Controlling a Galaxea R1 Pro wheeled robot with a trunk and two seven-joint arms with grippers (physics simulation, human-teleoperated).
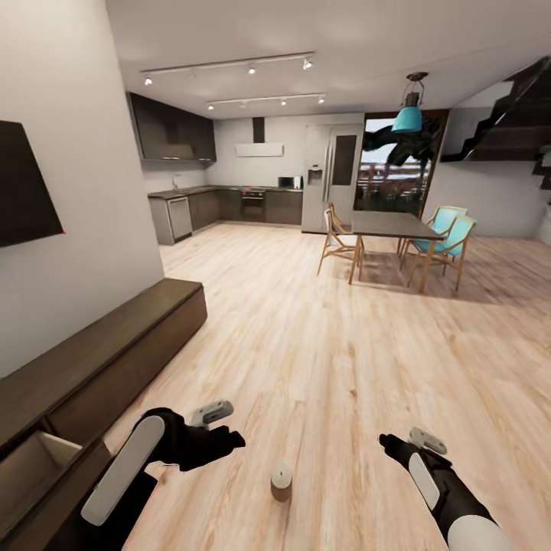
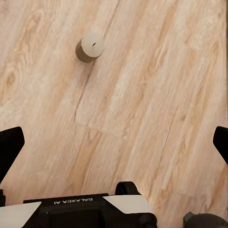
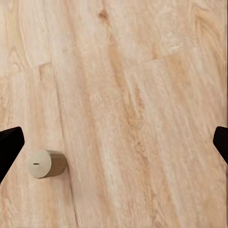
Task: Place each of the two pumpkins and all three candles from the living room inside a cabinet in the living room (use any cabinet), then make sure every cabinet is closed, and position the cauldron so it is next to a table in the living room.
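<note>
One candle (image 1: pixel 282 481) stands upright on the plank floor (image 1: pixel 321 344) between my two grippers. My left gripper (image 1: pixel 229 438) and right gripper (image 1: pixel 388 442) are both wide and empty. I should descend straight over it, then carry it to the cabinet (image 1: pixel 99 360) with its open drawer (image 1: pixel 34 459).

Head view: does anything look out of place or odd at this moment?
Yes. A candle stands upright on the bare wood floor between both arms, not on furniture. The low cabinet by the wall has one front hanging open at its near end.
</note>
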